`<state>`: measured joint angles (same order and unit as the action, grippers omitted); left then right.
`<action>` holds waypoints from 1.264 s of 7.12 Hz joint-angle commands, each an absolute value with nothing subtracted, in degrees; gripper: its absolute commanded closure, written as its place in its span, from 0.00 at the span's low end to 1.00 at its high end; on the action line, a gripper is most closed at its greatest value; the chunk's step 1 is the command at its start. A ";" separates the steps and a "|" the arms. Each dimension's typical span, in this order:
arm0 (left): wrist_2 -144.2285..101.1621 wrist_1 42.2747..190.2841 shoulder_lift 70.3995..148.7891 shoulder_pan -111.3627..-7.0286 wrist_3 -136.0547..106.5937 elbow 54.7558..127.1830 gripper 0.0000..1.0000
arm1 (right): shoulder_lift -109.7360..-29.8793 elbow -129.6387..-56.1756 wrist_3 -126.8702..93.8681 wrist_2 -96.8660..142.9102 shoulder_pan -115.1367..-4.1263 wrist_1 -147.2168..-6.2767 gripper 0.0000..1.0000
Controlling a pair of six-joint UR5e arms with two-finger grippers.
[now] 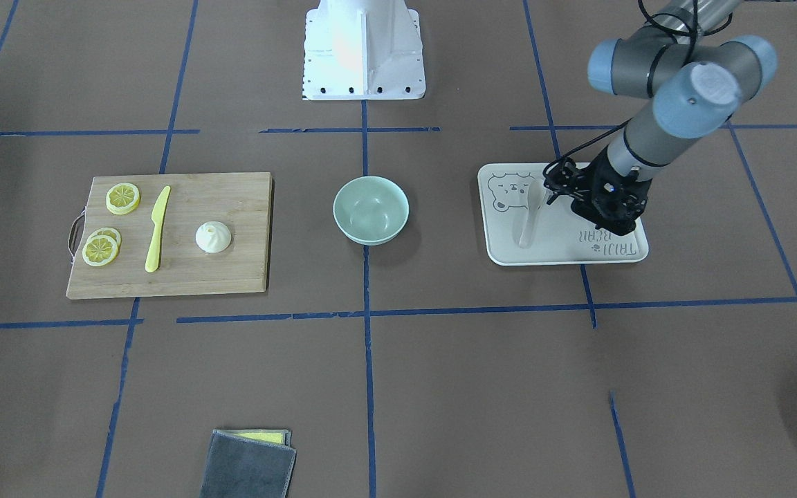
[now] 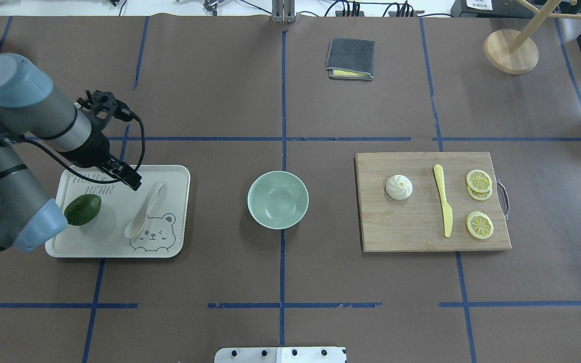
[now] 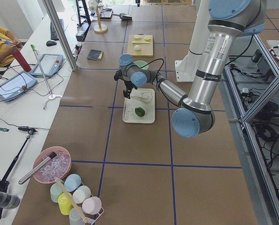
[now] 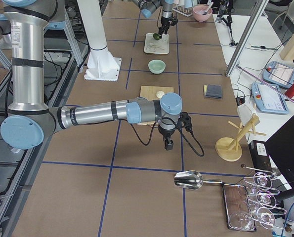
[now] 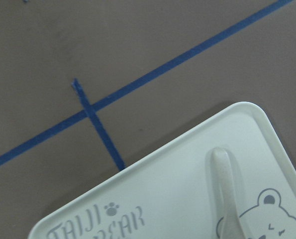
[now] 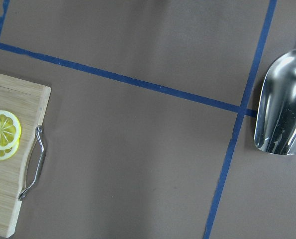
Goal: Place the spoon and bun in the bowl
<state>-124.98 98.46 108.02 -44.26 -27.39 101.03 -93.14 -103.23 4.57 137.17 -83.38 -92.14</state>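
The pale spoon point(image 2: 144, 212) lies on a white bear tray point(image 2: 109, 237), handle toward the far side. It also shows in the front view point(image 1: 528, 225) and the left wrist view point(image 5: 227, 189). My left gripper point(image 2: 130, 177) hangs over the tray's far part, just beside the spoon's handle and apart from it; its fingers are open. The white bun point(image 2: 399, 187) sits on a wooden cutting board point(image 2: 401, 227). The mint-green bowl point(image 2: 278, 199) stands empty at the table's middle. My right gripper point(image 4: 169, 144) hovers beyond the board's end; it is open.
A green avocado point(image 2: 82, 209) lies on the tray next to my left arm. A yellow knife point(image 2: 443, 204) and lemon slices point(image 2: 478, 180) share the board. A grey cloth point(image 2: 350, 58) lies far back. A metal scoop point(image 6: 282, 109) lies near my right gripper.
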 commanded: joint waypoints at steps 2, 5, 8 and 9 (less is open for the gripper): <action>-123.31 101.23 110.13 -40.43 -30.50 96.52 0.13 | -93.08 -103.10 4.57 137.11 -82.44 -92.11 0.00; -123.31 102.57 110.13 -39.99 -30.50 95.10 0.30 | -93.08 -103.18 4.57 137.11 -82.44 -92.11 0.00; -123.31 102.92 110.30 -39.46 -30.41 93.87 0.58 | -92.90 -103.27 4.48 137.11 -82.44 -92.11 0.00; -123.31 102.92 110.22 -39.46 -30.41 94.13 0.77 | -92.90 -103.36 4.48 137.20 -82.44 -92.11 0.00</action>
<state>-123.31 102.88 110.28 -39.55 -30.44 94.03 -92.95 -103.29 4.49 137.13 -82.44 -92.11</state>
